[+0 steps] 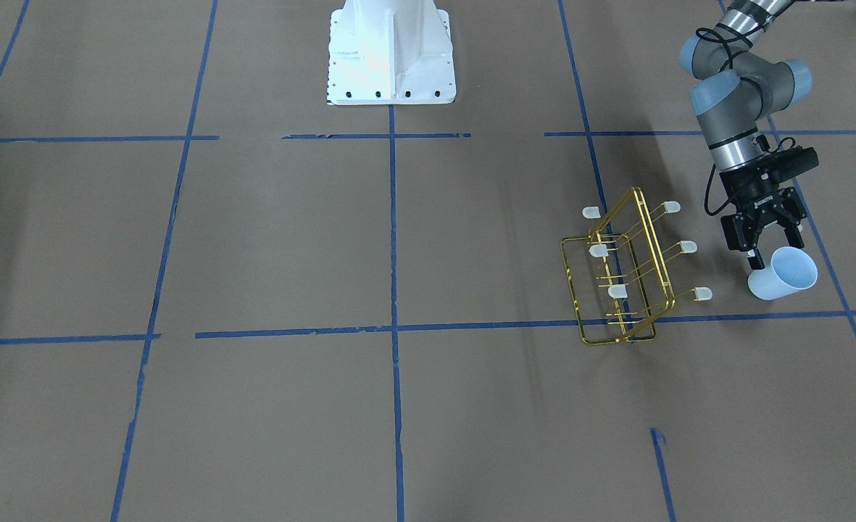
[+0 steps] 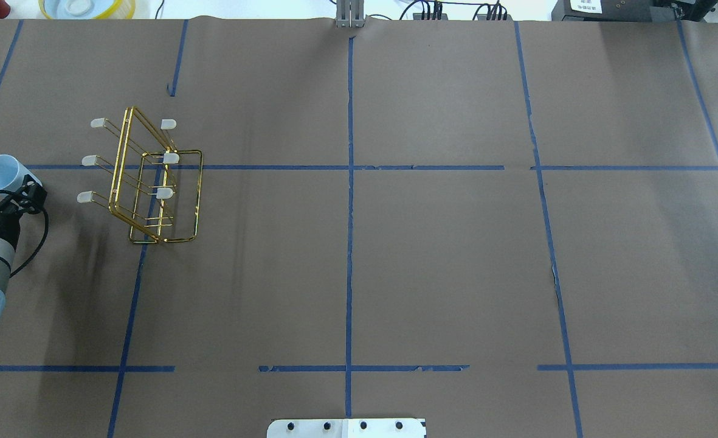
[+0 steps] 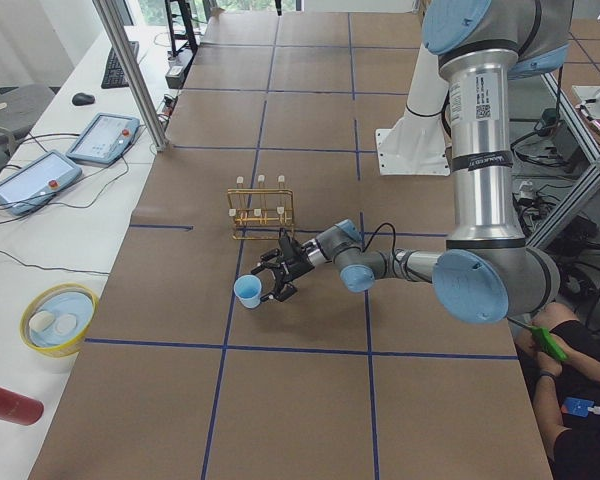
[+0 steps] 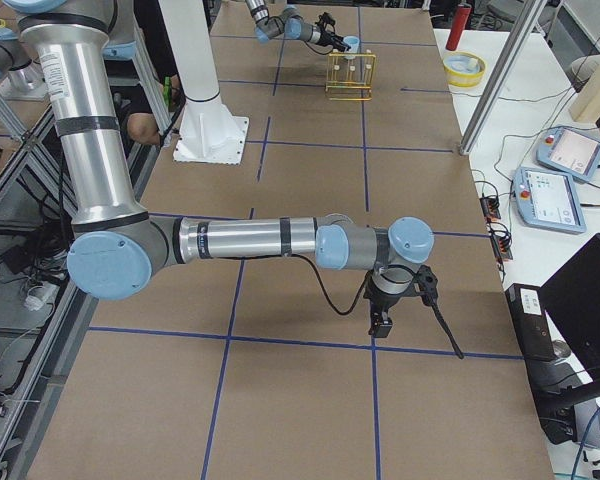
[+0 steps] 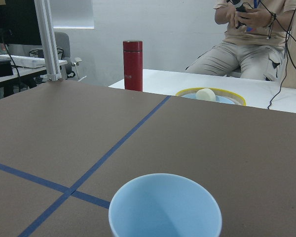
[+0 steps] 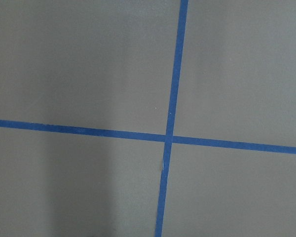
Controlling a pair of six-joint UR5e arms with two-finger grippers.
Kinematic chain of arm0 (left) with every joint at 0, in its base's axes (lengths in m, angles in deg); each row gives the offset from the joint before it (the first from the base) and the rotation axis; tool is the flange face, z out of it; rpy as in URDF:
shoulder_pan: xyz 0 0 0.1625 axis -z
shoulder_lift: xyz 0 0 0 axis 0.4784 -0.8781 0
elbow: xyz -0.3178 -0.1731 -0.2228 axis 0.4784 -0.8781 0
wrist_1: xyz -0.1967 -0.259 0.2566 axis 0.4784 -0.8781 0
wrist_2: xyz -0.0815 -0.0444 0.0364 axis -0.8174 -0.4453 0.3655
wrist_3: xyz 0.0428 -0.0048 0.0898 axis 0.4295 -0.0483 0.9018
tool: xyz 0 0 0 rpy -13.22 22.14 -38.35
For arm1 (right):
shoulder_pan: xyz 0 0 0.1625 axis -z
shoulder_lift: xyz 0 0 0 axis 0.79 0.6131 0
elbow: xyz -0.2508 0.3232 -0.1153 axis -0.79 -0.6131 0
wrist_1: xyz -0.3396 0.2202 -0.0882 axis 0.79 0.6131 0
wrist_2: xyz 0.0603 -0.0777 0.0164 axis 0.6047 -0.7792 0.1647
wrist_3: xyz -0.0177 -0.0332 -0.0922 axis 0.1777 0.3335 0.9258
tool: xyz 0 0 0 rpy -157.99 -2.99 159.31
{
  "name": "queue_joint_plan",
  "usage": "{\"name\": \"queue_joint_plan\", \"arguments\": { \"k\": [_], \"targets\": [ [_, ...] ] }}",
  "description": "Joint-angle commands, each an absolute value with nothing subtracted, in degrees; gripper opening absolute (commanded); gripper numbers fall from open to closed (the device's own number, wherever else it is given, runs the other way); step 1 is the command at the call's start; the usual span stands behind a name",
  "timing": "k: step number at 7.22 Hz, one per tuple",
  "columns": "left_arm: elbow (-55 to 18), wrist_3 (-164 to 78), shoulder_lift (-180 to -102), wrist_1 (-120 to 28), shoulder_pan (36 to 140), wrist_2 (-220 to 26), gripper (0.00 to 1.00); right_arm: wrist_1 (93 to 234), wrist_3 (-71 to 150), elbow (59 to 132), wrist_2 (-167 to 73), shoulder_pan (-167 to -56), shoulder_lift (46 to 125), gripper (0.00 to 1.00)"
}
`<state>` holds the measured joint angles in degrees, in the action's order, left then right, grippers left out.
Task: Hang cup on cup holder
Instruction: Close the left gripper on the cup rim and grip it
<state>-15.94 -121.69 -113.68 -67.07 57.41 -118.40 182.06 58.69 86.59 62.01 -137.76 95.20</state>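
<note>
I get the overhead view from behind the robot base, looking forward and down on most of the table. The front view faces back from the far edge, steeply down. Both share the cup holder near the left end. The side views look along the table from each end, farther back. My left wrist view sits low and close, level toward the far left corner, sharing the yellow bowl with the overhead. The right wrist view looks straight down, close on a tape cross.

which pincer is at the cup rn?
The left pincer: its tips sit right by the cup, beside the cup holder. The right pincer hangs far off on the opposite side.
</note>
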Motion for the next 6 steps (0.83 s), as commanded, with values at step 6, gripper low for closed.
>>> {"name": "queue_joint_plan", "arguments": {
  "k": [6],
  "targets": [
    [-7.94,-122.00,-117.67,-67.58,56.35,-117.48,1.00,182.02,58.69,86.59,62.01,-137.79,95.20,1.00]
  ]
}}
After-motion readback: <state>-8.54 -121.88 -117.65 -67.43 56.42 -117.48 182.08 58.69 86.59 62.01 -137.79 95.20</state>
